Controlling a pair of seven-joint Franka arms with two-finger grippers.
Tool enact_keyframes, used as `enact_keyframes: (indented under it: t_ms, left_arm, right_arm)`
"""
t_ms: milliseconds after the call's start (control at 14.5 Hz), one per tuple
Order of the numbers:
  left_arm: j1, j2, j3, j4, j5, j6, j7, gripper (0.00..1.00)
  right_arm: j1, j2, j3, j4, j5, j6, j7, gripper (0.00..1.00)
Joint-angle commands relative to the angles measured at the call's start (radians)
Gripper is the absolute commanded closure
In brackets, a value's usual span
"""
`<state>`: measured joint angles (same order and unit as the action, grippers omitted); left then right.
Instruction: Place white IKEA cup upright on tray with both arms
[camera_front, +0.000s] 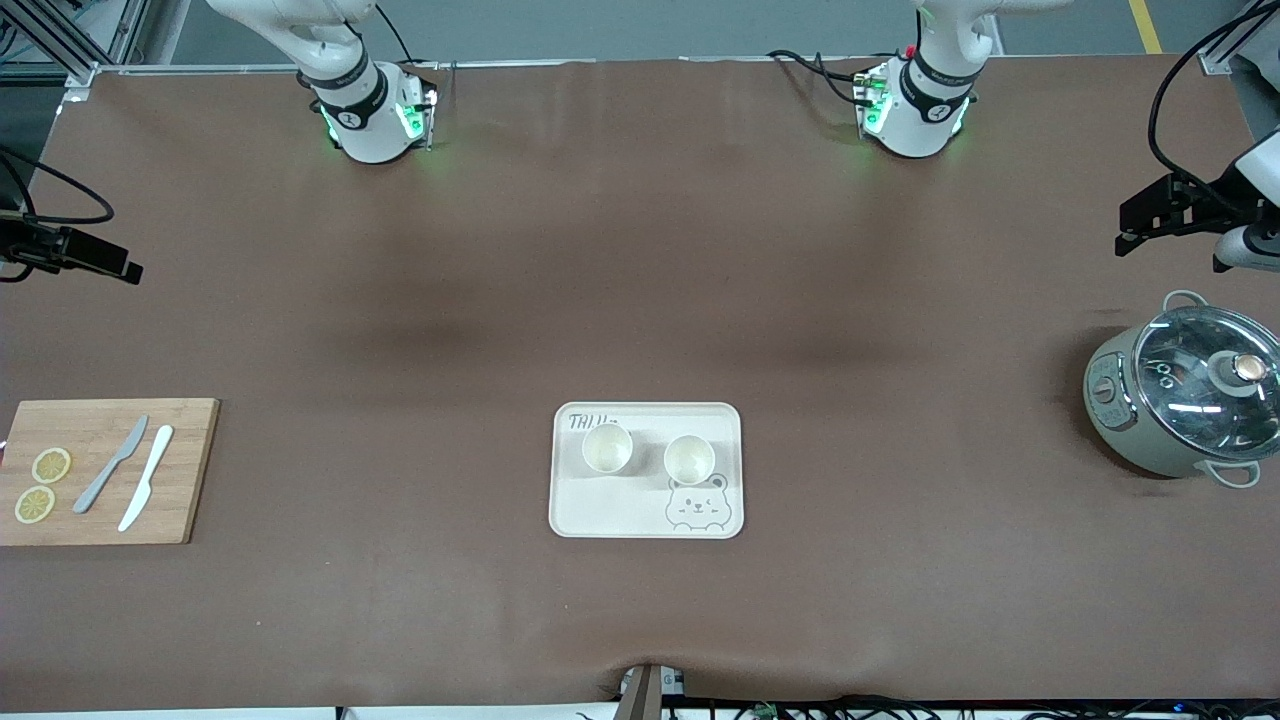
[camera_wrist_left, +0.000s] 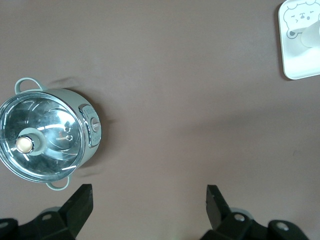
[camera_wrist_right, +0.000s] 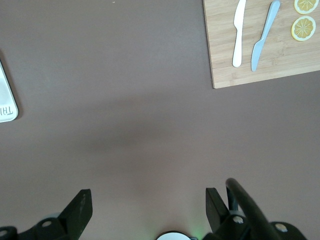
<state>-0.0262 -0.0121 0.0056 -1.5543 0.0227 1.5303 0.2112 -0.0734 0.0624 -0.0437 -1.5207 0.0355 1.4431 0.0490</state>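
Observation:
Two white cups stand upright, mouths up, side by side on the cream tray, which has a bear face drawn on it. The left wrist view catches a corner of the tray and the edge of one cup. My left gripper hangs open and empty over bare table near the pot, at the left arm's end. My right gripper hangs open and empty over bare table near the cutting board, at the right arm's end. Both are far from the tray.
A wooden cutting board with two knives and two lemon slices lies toward the right arm's end. A grey-green pot with a glass lid stands toward the left arm's end. Brown cloth covers the table.

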Motion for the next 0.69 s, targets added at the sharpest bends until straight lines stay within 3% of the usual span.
enact_keyframes:
  t_ms: [0,622]
  left_arm:
    - [0.0,0.004,-0.001,0.007,0.02,-0.006,0.002,0.0]
    - [0.0,0.007,-0.001,0.007,0.02,-0.003,0.004,0.0]
  right_arm:
    - [-0.002,-0.03,0.004,-0.033,0.011,0.017,-0.001,0.0]
    - [-0.002,-0.027,0.004,-0.032,0.004,0.028,-0.003,0.0]
